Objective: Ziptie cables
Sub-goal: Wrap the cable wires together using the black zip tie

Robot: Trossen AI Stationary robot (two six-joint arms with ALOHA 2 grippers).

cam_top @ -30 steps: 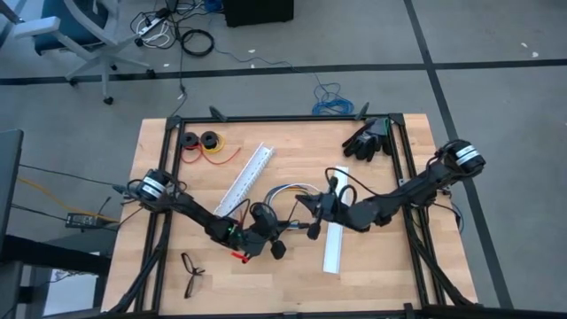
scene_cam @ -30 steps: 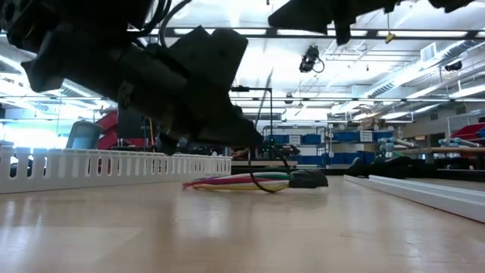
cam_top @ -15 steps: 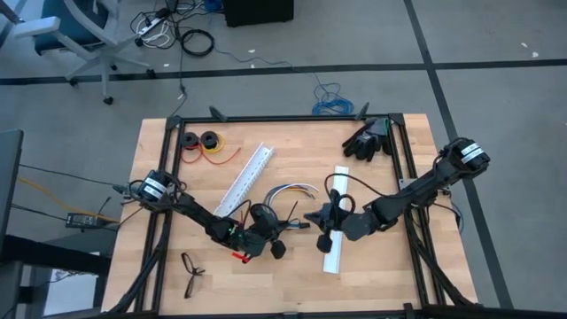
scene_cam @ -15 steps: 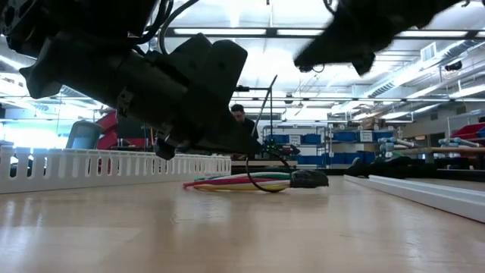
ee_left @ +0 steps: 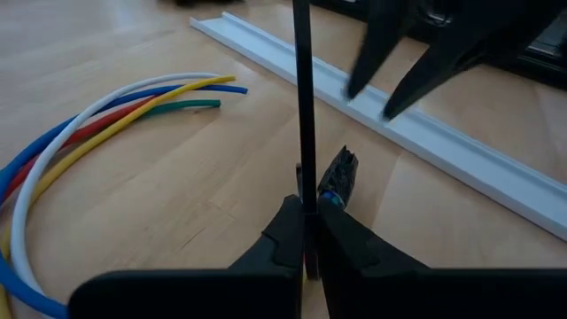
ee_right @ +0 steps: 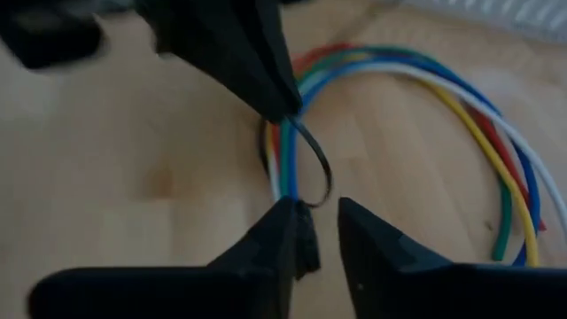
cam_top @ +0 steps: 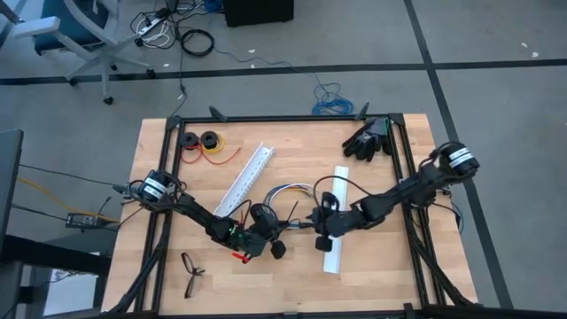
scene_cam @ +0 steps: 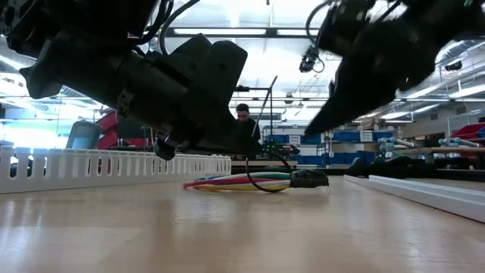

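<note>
Cables (cam_top: 285,191) lie in a curved bundle at the centre of the desk (cam_top: 292,266) in the high view, their blue, yellow, white, red and green strands fanning toward the upper right of the frame and their black connector (scene_cam: 308,179) resting on the wood, right of centre in the low view. The ziptie (ee_left: 302,106) stands pinched upright in the shut fingers of the left gripper (ee_left: 306,232); its lower end curls into a black loop (ee_right: 312,168) around the strands.

A second ago the right gripper (cam_top: 314,222) hovered higher and farther up the high view, over the cables, left of the white rail (cam_top: 336,220). Half a second ago it had swung down toward the lower centre. Now it sits just right of the cables, level with the left gripper's tip (cam_top: 282,227) and close to it. Its fingers (ee_right: 372,239), clamped together until now, have parted by a narrow gap, and nothing sits in that gap. The loop's end lies just ahead of them, touching or nearly touching one fingertip; which of the two cannot be told. The left gripper has not shifted over that second, and the cables have stayed put.

In the low view the right gripper has dropped into the upper right of the frame, above the connector.
</note>
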